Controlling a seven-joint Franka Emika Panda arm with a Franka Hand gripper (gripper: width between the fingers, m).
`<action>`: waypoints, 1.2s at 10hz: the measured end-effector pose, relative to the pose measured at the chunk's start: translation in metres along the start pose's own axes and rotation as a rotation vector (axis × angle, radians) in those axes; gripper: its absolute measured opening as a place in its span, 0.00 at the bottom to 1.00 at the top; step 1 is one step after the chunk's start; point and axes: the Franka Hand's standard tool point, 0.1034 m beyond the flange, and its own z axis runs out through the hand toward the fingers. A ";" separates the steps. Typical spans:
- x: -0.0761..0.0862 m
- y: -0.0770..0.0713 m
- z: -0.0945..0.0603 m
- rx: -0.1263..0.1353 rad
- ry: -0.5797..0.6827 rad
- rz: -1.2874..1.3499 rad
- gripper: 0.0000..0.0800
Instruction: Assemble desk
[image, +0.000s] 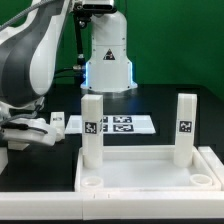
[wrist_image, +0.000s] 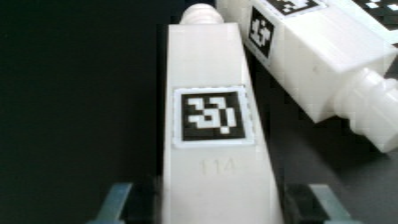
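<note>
The jaws straddled a white leg (wrist_image: 205, 60) that lay lengthwise. One finger (wrist_image: 125, 200) stood close to each flank, but whether they actually pinched the leg could not be told. One square tag (wrist_image: 214, 115) on the leg faced the wrist camera. Just beside it lay a second leg (wrist_image: 320, 55), angled slightly away. In the exterior view the arm (image: 35, 55) curved down on the exterior view's left, with its hand low and roughly level. The hand was near one end of the panel (image: 140, 160), which was wide and rimmed and lay at the front of the scene. Two more legs stood upright in the panel's far corners, one (image: 92, 130) toward the exterior view's left and one (image: 185, 128) toward its right. That made four legs in all. Two round sockets (image: 90, 184) showed at its near corners. Behind the panel lay the marker board (image: 120, 125).
</note>
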 end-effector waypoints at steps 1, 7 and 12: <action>0.000 0.000 -0.001 -0.001 0.002 -0.001 0.36; -0.032 -0.024 -0.083 -0.034 0.372 -0.120 0.36; -0.061 -0.065 -0.177 -0.081 0.743 -0.222 0.36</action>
